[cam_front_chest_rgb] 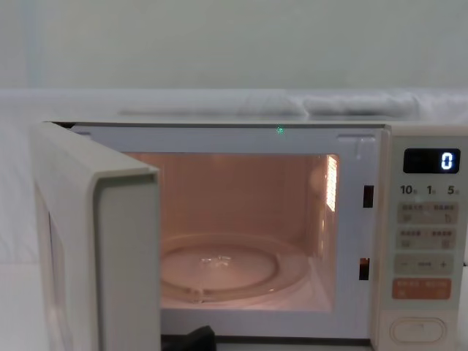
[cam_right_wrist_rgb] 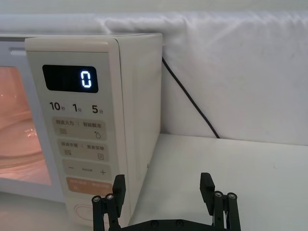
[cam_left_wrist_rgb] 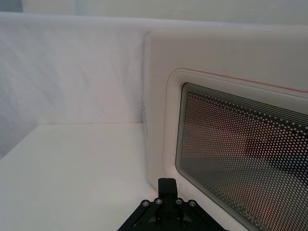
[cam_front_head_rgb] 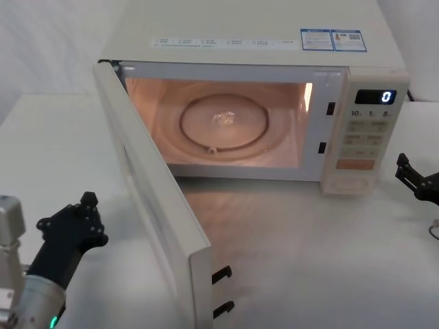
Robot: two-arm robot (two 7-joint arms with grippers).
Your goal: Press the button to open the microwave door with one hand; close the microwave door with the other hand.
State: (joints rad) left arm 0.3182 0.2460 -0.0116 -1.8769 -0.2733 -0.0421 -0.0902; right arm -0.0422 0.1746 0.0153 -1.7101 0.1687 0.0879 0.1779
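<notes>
The microwave door (cam_front_head_rgb: 147, 199) stands wide open, swung out toward me on its left hinge; its dotted dark window (cam_left_wrist_rgb: 240, 144) faces my left wrist camera. My left gripper (cam_front_head_rgb: 88, 202) is shut with nothing in it and sits low at the left, outside the door (cam_front_chest_rgb: 95, 241) and clear of it, seen closer as the left gripper (cam_left_wrist_rgb: 167, 184). The button (cam_front_head_rgb: 353, 184) is the wide cream pill at the bottom of the control panel (cam_front_chest_rgb: 417, 330). My right gripper (cam_front_head_rgb: 406, 175) is open, just right of the panel, off the button (cam_right_wrist_rgb: 86, 211), with fingers (cam_right_wrist_rgb: 207, 185) spread.
The cavity is lit, with a glass turntable (cam_front_head_rgb: 223, 123) inside. An orange button (cam_front_head_rgb: 357, 164) sits above the pill button, and the display (cam_right_wrist_rgb: 85, 78) reads 0. A black power cord (cam_right_wrist_rgb: 187, 96) runs down the white backdrop right of the microwave. White table (cam_front_head_rgb: 329, 260) lies in front.
</notes>
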